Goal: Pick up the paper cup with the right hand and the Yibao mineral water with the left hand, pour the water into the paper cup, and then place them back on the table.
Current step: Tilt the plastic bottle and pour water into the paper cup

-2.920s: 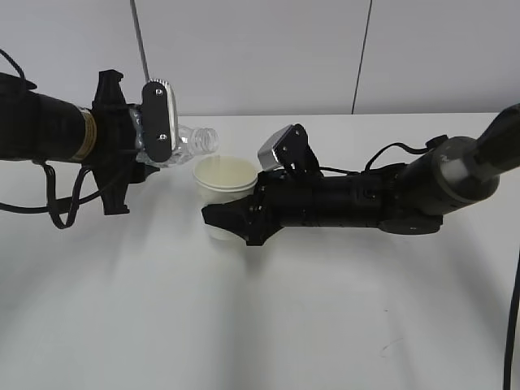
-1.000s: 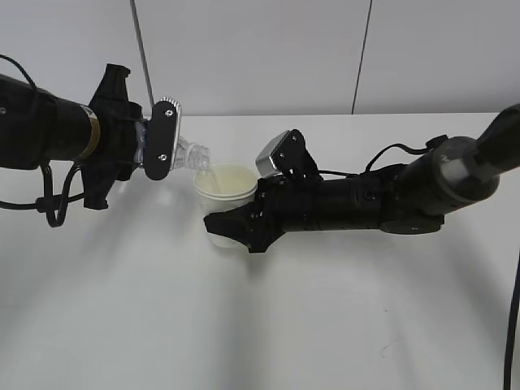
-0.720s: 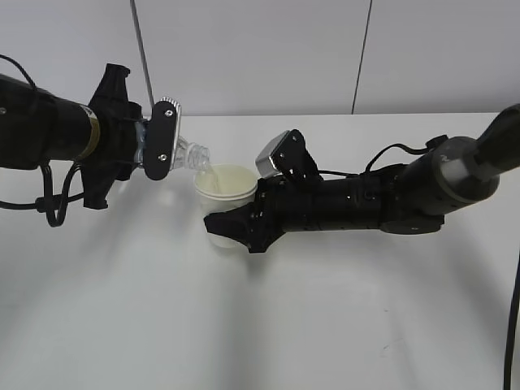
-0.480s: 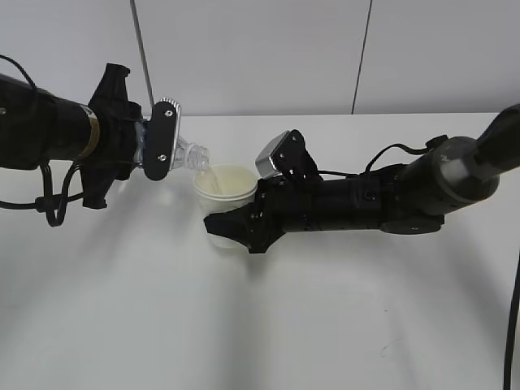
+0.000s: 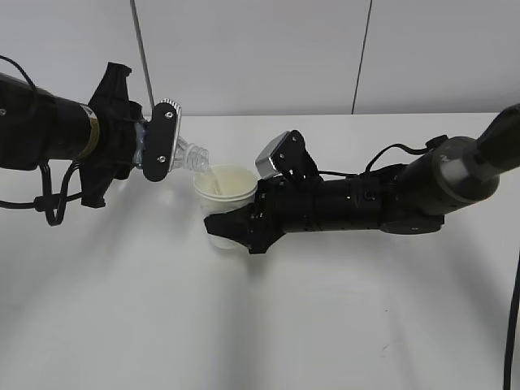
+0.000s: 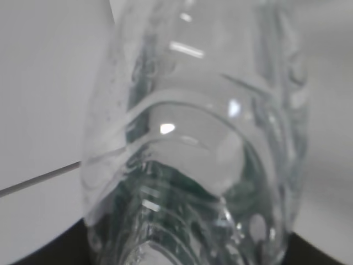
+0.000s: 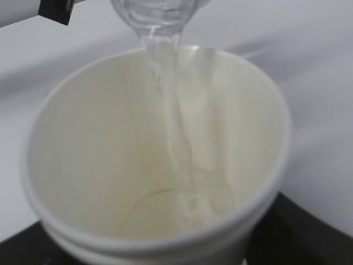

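Yibao mineral water (image 5: 188, 156) is held tilted, long axis running left-to-right in exterior view, open neck pointing right and slightly down, mouth just over the near-left rim of the paper cup (image 5: 224, 195). Bottle base sits inside the left hand (image 5: 154, 146); hand is closed on the bottle body, black finger plate across the label area. Left wrist view: bottle (image 6: 198, 154) fills the frame, clear ribbed plastic w/ dark green showing through; hand's own dark fingers show at the bottom corners.

Thin stream of water (image 7: 171, 110) falls from bottle mouth (image 7: 157, 14) into the cup (image 7: 154, 160); small pool visible at the bottom, cup interior cream, mostly unfilled.

Cup stands upright, opening up, approx. centre of the surface (image 5: 260, 325). Right hand (image 5: 236, 223) reaches in from the right, arm lying low and near-horizontal; fingers clamped round the lower cup wall. Whether the cup base touches the surface: cannot tell, base hidden by hand.

Surroundings: white wall panels behind w/ dark vertical seams (image 5: 361, 57); black cable (image 5: 512, 325) hangs at right edge. Left-arm cable loop (image 5: 57, 207) droops toward the surface, well apart from cup.
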Tool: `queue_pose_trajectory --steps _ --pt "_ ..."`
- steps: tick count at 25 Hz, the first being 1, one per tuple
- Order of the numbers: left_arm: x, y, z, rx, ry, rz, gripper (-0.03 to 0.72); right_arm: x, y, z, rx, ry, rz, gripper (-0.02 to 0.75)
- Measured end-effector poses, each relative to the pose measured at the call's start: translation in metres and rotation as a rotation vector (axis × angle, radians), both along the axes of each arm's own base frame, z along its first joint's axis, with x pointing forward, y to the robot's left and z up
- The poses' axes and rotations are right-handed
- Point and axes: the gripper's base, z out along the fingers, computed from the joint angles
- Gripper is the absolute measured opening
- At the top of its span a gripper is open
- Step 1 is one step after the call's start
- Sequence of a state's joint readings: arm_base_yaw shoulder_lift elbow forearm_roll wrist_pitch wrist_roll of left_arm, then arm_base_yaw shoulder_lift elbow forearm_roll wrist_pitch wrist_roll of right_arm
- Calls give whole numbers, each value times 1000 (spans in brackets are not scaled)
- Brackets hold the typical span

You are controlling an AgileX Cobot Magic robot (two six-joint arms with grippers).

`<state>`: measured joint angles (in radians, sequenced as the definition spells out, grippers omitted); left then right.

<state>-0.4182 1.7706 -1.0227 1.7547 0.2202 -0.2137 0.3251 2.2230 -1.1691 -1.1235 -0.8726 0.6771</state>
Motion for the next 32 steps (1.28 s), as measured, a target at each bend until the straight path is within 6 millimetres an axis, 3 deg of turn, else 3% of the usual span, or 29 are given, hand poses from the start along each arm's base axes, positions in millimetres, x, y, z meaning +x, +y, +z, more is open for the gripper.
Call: queue_pose_trajectory --steps 32 --pt "-3 -7 1 21 -16 -10 338 -1 0 -3 -9 13 5 496"
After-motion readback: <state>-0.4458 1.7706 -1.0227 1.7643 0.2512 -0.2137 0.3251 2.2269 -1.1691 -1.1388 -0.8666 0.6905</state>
